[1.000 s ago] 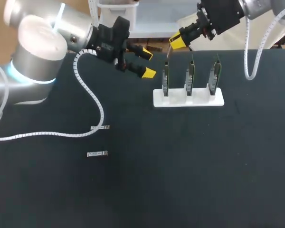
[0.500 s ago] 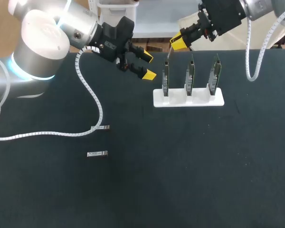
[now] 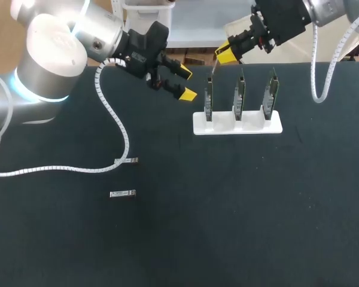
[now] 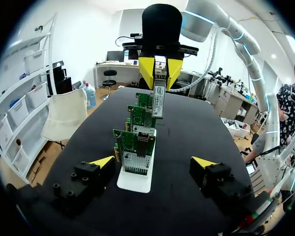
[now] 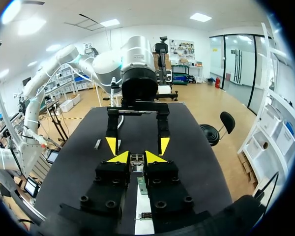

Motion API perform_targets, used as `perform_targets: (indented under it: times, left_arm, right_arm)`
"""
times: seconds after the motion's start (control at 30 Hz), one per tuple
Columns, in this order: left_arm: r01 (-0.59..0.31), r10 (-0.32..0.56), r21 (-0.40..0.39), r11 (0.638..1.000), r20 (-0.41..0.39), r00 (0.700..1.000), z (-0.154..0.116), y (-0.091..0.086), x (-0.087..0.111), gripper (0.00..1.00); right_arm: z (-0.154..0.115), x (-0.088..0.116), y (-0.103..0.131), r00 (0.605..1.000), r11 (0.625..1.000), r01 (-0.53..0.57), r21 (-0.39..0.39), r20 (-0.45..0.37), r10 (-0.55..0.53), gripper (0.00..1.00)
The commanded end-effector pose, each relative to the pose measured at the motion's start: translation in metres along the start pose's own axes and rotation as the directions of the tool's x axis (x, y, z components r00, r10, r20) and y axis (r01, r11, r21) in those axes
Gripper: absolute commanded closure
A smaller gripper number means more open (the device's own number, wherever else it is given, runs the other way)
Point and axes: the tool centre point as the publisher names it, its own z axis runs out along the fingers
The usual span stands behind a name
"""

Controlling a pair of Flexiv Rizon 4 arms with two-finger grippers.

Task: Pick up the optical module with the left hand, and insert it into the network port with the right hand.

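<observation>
Right hand grips optical module between its fingertips.

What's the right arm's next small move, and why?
Probably ease the right gripper down: it is shut on a module that hangs just above the end card in the white stand, not yet plugged in. The left gripper is open, empty, off to the side.
</observation>
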Motion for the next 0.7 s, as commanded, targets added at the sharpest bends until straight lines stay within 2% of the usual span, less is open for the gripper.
perform_targets:
  times: [0.03,0.1,0.7]
  left_arm:
    - [-0.018,0.018,0.0,1.0,0.02,1.0,-0.002,0.003,0.001,0.0]
    - [-0.018,0.018,0.0,1.0,0.02,1.0,-0.002,0.003,0.001,0.0]
    - [-0.018,0.018,0.0,1.0,0.02,1.0,-0.002,0.003,0.001,0.0]
  right_arm:
    - [0.0,-0.001,0.002,0.999,0.998,0.042,0.042,-0.012,-0.042,1.0]
    - [0.003,0.0,0.002,0.993,0.993,0.104,0.061,-0.058,-0.101,1.0]
    - [0.014,0.003,0.002,0.981,0.988,0.15,0.046,-0.131,-0.143,1.0]
